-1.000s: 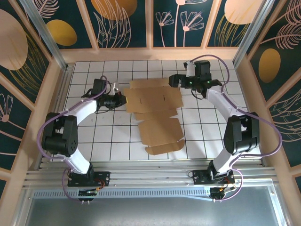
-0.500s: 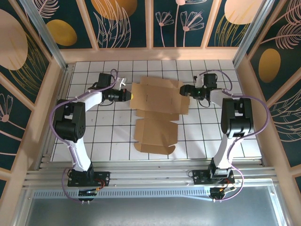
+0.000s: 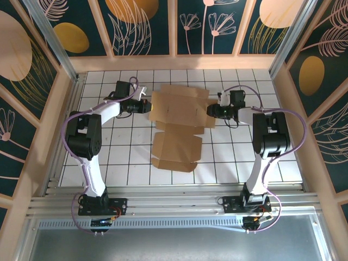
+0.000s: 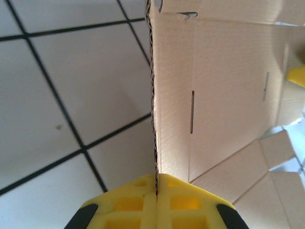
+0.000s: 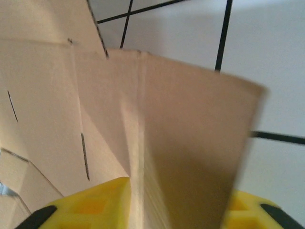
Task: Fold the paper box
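The paper box (image 3: 179, 117) is a flat brown creased sheet lying mid-table, with flaps reaching toward the near side. My left gripper (image 3: 147, 106) is shut on the sheet's left edge. In the left wrist view its yellow fingers (image 4: 128, 200) meet on the corrugated edge at the left gripper (image 4: 156, 183), and the paper box (image 4: 224, 86) runs off to the right. My right gripper (image 3: 211, 111) is at the sheet's right edge. In the right wrist view the right gripper (image 5: 139, 183) is closing on a raised flap of the paper box (image 5: 190, 133), which hides part of one finger.
The white tiled table (image 3: 114, 157) is fenced by a wooden frame (image 3: 174, 62) at the back and both sides. An aluminium rail (image 3: 174, 206) runs along the near edge by the arm bases.
The right gripper closed in on the sheet's right edge, and the left gripper stayed shut on the left edge. The sheet has shifted slightly away from the near side, and the right gripper has moved down.
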Robot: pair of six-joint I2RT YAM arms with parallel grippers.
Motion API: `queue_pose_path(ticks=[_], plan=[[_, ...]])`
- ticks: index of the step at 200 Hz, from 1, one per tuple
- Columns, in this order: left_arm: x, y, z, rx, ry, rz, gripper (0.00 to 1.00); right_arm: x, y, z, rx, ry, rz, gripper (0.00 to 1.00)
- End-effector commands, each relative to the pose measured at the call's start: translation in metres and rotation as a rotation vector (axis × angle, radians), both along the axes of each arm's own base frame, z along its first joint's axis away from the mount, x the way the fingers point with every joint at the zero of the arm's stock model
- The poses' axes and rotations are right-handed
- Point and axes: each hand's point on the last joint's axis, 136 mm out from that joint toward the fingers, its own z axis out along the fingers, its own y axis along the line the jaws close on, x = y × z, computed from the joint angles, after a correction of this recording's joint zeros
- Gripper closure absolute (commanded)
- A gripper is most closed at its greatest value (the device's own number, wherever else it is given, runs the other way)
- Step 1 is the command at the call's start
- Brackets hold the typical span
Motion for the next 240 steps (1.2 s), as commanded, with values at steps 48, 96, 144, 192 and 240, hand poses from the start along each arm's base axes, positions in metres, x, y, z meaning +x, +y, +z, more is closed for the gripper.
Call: queue_pose_path(ticks=[48,96,144,192,240], plan=[[0.011,0.008,0.017,0.0,-0.104,0.096,0.99,0.014,0.023,0.039,-0.219,-0.175,0.024,0.91],[0.01,0.045,0.046,0.132,-0.223,0.286,0.51,0.018,0.034,0.058,-0.297,-0.326,0.033,1.0],[-0.041,0.051,0.123,-0.06,-0.35,0.396,0.43,0.011,0.037,0.095,-0.283,-0.528,0.034,1.0],[-0.108,0.007,0.134,-0.277,-0.238,0.456,0.57,0.002,0.047,0.099,-0.24,-0.587,0.018,1.0],[-0.115,0.034,0.086,-0.064,-0.179,0.647,0.6,-0.015,0.055,0.082,-0.229,-0.605,0.025,1.0]])
